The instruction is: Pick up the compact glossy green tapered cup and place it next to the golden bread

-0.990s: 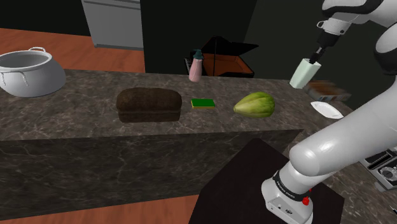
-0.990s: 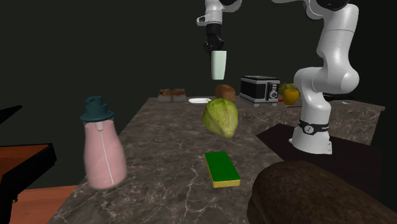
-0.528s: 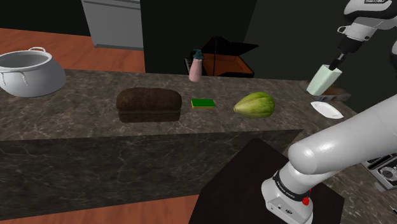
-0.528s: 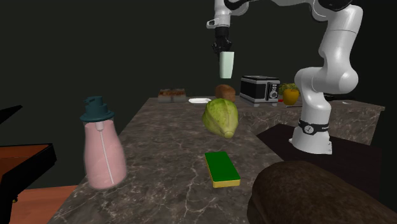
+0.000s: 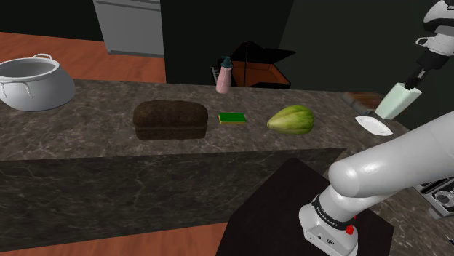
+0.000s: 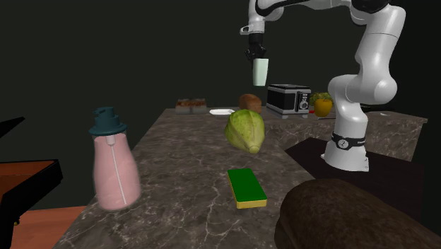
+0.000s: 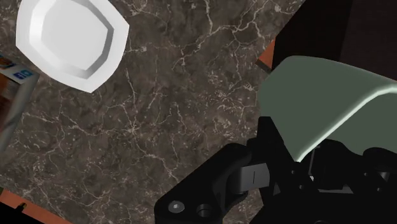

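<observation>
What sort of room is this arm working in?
Most likely a home kitchen: a long dark stone-look countertop carries a toaster, a pale cooking pot, a dark loaf and a sponge. The gripper holds the pale green cup above that counter.

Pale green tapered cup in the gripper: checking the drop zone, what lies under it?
Dark marbled countertop, with a white shallow plate off to one side. The pale green tapered cup, clasped by the black gripper, hides the spot directly below itself.
</observation>
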`<action>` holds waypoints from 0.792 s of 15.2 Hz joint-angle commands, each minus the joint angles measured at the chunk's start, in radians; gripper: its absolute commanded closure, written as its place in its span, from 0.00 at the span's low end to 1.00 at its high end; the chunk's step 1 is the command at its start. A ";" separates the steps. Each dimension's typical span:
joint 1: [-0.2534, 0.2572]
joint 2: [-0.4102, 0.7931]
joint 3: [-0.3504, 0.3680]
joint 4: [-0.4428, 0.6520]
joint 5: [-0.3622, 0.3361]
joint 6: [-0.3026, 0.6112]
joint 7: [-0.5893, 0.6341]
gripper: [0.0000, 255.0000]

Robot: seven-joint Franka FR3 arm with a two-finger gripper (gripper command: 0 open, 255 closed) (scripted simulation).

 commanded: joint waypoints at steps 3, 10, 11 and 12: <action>-0.030 -0.005 -0.068 0.010 -0.018 -0.002 -0.097 1.00; -0.045 0.094 -0.258 0.103 0.034 -0.004 -0.319 1.00; -0.045 0.122 -0.294 0.121 0.055 -0.004 -0.360 1.00; -0.045 0.155 -0.335 0.141 0.082 -0.004 -0.404 1.00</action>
